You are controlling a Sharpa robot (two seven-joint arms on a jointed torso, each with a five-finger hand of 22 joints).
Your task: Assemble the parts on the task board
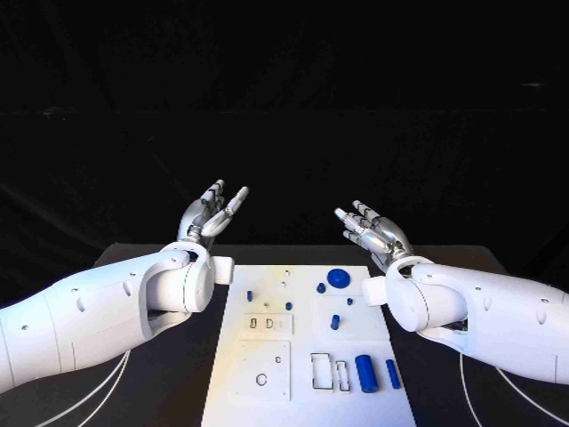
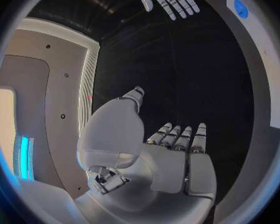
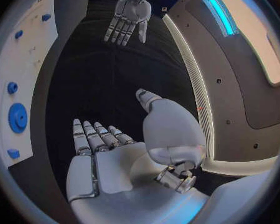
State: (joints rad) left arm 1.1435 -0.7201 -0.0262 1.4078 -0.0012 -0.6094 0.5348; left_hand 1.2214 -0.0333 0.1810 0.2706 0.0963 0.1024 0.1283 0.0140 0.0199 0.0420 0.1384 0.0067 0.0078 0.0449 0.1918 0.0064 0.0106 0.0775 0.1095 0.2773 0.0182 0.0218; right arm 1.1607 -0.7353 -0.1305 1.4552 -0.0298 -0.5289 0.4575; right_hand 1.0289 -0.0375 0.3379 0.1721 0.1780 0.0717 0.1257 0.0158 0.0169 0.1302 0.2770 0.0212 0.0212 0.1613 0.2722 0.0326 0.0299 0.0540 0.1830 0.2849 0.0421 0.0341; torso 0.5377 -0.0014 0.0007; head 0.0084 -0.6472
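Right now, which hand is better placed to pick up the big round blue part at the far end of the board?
Probably the right hand: both hands are open, raised beyond the task board, but the round blue part lies nearer it than the left hand.

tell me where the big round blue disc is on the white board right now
In the head view the big round blue disc sits at the far end of the white task board, toward the robot's right side, just beside the right hand's wrist.
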